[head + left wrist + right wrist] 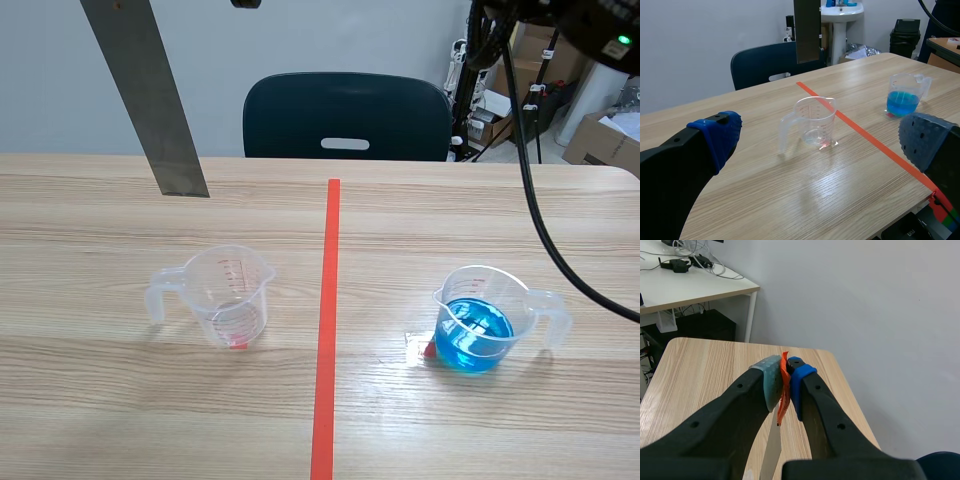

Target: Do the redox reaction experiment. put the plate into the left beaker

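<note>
A light wood table (120,400) is laid out with an orange-red tape line (325,350) down its middle. A dark blue chair (345,115) is tucked in at the far side, with a plain pale wall behind it. A few cardboard boxes (600,140) are piled off in the corner, and black cables (530,180) are draped down from the raised right arm.

The right gripper (784,371) is clamped on the top end of the plate (771,455), which is a thin grey metal strip. The grey-green pad (771,382) and the blue pad (797,385) are pressed against it from either side. An orange-red bit (784,395) is pinched in there too, right at the plate's top; what it is can't be made out. The plate is seen hanging down below that gripper, a little tilted in the scene view. Its lower end is held in the air above the table, not inside either beaker.

The left gripper (822,135) is spread wide with nothing held, its blue pads well apart. The left beaker (812,122), clear plastic with red scale marks, is found standing ahead of it, lined up between its fingers. The plate is seen further ahead of the left gripper, beyond that beaker and higher up. The right beaker (902,97), partly filled with blue liquid, is placed ahead of the left gripper's right finger. It is set across the tape line, well apart from the left beaker.
</note>
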